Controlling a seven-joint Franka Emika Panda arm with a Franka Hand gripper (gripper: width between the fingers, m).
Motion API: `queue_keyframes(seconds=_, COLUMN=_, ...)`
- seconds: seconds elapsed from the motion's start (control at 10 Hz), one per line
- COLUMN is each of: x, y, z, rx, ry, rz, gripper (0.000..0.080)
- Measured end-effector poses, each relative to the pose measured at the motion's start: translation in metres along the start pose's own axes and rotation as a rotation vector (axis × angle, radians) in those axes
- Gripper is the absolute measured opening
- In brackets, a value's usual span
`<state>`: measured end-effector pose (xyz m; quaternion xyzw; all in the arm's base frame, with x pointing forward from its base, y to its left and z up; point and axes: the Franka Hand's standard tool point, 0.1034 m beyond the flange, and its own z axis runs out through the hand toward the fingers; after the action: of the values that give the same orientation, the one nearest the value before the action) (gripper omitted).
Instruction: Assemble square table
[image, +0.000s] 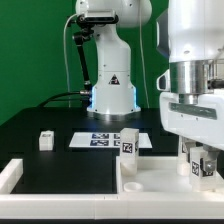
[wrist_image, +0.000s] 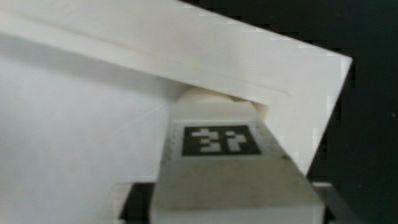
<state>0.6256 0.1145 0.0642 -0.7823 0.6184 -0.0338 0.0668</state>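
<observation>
The square table's large white panel (image: 160, 172) lies at the front of the exterior view's right. It fills most of the wrist view (wrist_image: 89, 120). My gripper (image: 199, 165) is low over the panel's right part and is shut on a white tagged leg (wrist_image: 222, 150). The leg's far end meets the panel near its corner. Dark fingers (wrist_image: 143, 200) flank the leg on both sides. A second tagged leg (image: 128, 143) stands upright at the panel's back left corner. A third leg (image: 45, 140) lies alone on the black table to the left. The fourth leg is mostly hidden by my gripper.
The marker board (image: 100, 140) lies flat on the black table behind the panel. A low white border wall (image: 12, 176) runs along the front left. The robot's base (image: 110, 90) stands at the back against a green backdrop.
</observation>
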Motion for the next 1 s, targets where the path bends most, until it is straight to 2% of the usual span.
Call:
queue_keyframes(seconds=0.2, x=-0.0005, y=0.0003, z=0.0, rx=0.009, ry=-0.008, rz=0.111, gripper=0.029)
queue_keyframes(seconds=0.3, x=-0.001, y=0.0005, z=0.0004, rx=0.008, ry=-0.01, rz=0.124, gripper=0.0353)
queue_keyframes(seconds=0.4, x=-0.0006, y=0.0006, z=0.0, rx=0.007, ry=-0.01, rz=0.039, gripper=0.0353)
queue_keyframes(seconds=0.6, x=-0.0008, y=-0.002, z=-0.0045, rx=0.007, ry=-0.014, rz=-0.243, gripper=0.0614)
queue_keyframes(seconds=0.8, x=-0.0093, y=-0.0018, z=-0.0069, rx=-0.015, ry=-0.01, rz=-0.557, gripper=0.0642)
queue_keyframes(seconds=1.0, x=-0.0055, y=-0.0015, z=-0.0059, rx=-0.017, ry=-0.004, rz=-0.699, gripper=0.0649)
